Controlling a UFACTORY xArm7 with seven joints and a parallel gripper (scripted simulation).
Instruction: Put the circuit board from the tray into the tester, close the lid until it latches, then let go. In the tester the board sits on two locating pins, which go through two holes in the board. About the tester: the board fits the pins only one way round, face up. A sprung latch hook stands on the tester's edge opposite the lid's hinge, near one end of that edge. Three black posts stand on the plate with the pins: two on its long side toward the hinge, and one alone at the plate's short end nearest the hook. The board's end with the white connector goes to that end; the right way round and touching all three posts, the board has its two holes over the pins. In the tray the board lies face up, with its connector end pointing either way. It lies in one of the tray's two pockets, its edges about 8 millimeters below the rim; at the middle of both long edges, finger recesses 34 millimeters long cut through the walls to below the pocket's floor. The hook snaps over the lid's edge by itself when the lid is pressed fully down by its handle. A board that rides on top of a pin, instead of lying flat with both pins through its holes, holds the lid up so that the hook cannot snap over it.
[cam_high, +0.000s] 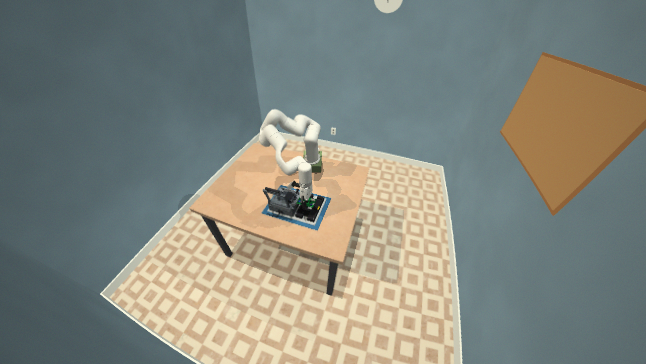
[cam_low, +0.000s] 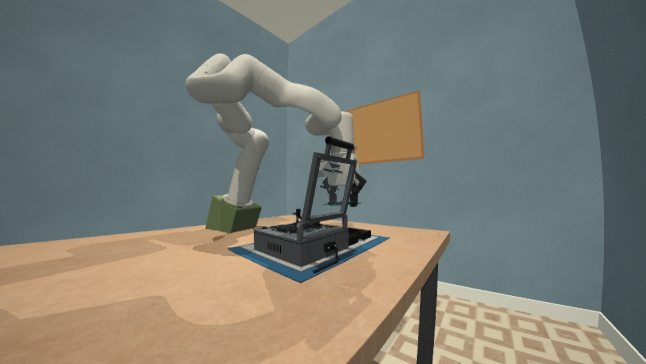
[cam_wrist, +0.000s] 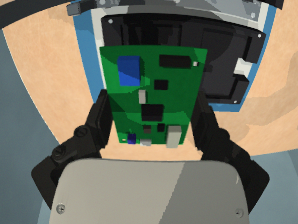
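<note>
My gripper (cam_high: 307, 201) (cam_low: 343, 203) (cam_wrist: 152, 101) is shut on the circuit board (cam_wrist: 175, 102), one finger at each long edge. The green board is face up and roughly level, above the black tray (cam_wrist: 220, 42) (cam_low: 361, 235). In the wrist view its pale connector (cam_wrist: 173, 136) is at the end nearest the palm. The tray's right pocket shows no board; the other is mostly hidden under the held board. The grey tester (cam_low: 280, 246) (cam_high: 281, 207) stands beside the tray. Its lid (cam_low: 310, 192) stands open and steep, handle (cam_low: 340, 143) on top. The pins cannot be made out.
Tester and tray stand on a blue-edged mat (cam_low: 300, 276) (cam_high: 323, 217) (cam_wrist: 86, 37) on the wooden table (cam_low: 150, 280). A black bent bar (cam_low: 326, 267) sticks out from the tester's side. The raised lid stands close to the gripper in the exterior view. The arm's green base (cam_low: 220, 216) is farther back.
</note>
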